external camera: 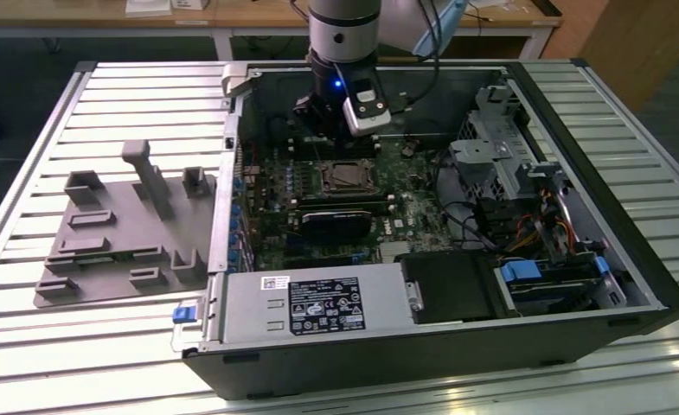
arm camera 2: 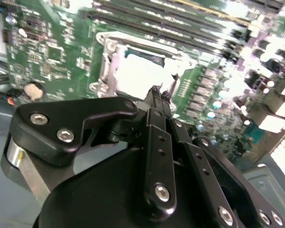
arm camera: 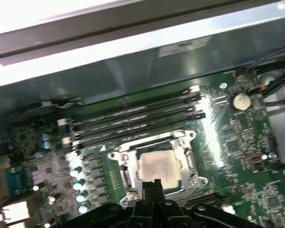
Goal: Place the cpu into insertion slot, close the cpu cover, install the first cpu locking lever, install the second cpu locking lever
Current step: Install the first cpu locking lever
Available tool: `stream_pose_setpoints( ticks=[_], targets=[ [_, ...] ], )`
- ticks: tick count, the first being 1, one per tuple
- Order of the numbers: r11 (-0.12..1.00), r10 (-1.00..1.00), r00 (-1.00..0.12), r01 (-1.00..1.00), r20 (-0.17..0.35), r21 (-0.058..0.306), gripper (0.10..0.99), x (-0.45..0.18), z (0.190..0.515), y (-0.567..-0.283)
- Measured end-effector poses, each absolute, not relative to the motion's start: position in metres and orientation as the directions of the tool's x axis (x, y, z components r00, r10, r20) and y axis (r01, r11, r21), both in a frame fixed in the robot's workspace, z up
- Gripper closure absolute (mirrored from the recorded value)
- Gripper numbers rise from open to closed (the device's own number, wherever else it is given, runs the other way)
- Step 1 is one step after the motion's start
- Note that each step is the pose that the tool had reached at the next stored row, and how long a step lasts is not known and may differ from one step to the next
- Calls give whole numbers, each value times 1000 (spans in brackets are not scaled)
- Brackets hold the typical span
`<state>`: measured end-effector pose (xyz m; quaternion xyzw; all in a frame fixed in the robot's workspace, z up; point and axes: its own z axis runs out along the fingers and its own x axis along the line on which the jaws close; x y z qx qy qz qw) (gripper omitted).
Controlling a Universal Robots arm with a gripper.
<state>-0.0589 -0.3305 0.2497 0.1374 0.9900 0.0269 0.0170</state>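
While hanging just above the insertion slot (arm camera: 116, 156), claw (arm camera: 155, 183): tips pinched together, nothing visible between.
cpu (arm camera: 156, 167): flat in the slot, silver top showing through cpu cover (arm camera: 188, 161), beside long black memory slots (arm camera: 133, 118).
Handling: likely light, stiff, smooth-topped, fragile underneath; best gripped by opposite edges.
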Motion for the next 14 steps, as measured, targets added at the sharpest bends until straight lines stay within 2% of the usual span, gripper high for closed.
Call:
stream_pose_setpoints(
  ticks=[14],
  targets=[
    [961,273,-962,271,-27,60,980,-103,250,-330]
  ],
)
